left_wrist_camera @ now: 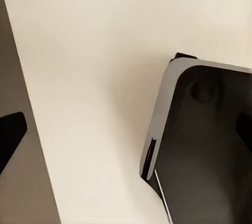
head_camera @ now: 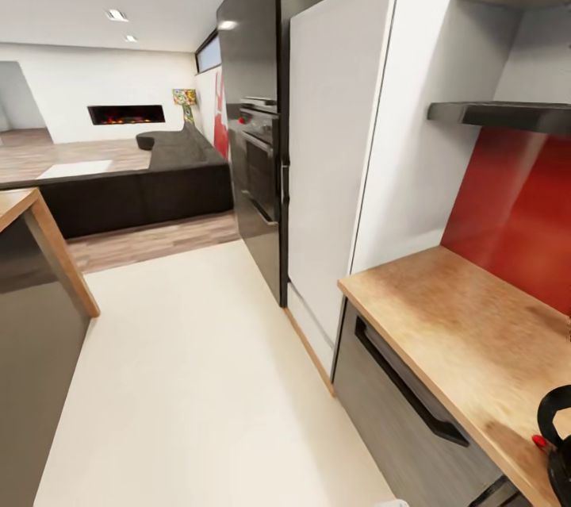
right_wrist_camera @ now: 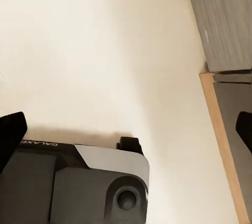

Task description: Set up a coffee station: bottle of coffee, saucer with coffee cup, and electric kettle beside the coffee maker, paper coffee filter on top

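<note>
Head view: kitchen aisle, pale floor. The worktop, light wood grain, runs along the right over grey cabinet fronts with a dark handle. Red backsplash behind it. The kitchen shelf, a thin black slab, hangs on the wall above the backsplash; its top surface cannot be seen. The electric kettle stands on the worktop at the frame's lower right corner, cut off: black loop handle and small red switch visible.

Left wrist view: left pincer open, dark fingertips at both frame edges, nothing between them; floor and robot base below.

Right wrist view: right pincer open, empty, over floor and base.
</note>
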Motion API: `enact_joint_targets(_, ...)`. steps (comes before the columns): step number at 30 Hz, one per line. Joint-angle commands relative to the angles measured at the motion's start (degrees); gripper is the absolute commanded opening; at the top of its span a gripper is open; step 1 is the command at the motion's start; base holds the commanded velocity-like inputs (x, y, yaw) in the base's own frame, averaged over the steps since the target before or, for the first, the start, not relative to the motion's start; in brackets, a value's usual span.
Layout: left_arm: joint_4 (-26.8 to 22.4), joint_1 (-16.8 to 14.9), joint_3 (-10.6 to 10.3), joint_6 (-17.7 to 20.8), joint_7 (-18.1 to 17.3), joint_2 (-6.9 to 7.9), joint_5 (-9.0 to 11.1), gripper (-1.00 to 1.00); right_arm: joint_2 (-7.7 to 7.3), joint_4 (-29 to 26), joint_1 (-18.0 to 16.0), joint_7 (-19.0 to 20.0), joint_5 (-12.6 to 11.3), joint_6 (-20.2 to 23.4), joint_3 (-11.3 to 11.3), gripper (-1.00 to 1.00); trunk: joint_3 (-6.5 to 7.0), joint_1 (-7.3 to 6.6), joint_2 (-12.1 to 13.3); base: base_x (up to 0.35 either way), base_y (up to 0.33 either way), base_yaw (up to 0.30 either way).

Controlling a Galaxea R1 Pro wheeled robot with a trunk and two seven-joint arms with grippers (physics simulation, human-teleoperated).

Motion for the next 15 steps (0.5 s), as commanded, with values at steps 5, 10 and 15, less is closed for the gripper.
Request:
enact_joint_targets(5,-0.08,0.03,0.07,-0.03,-0.29,0.0,0.44,1.0,0.0,0.09,-0.06,-0.22,0.52,-0.18,-0.08,1.0,-0.1,0.06,-0.11,0.269,0.212,-0.264)
enact_joint_targets(10,-0.08,0.03,0.07,-0.03,-0.29,0.0,0.44,1.0,-0.12,0.09,-0.06,-0.17,0.52,-0.19,-0.08,1.0,-0.1,0.06,-0.11,0.206,0.17,-0.267)
enact_joint_targets(15,-0.08,0.02,0.07,0.02,-0.29,0.0,0.44,1.0,-0.15,0.09,-0.06,-0.16,0.52,-0.2,-0.08,1.0,-0.1,0.06,-0.11,0.129,0.103,-0.267)
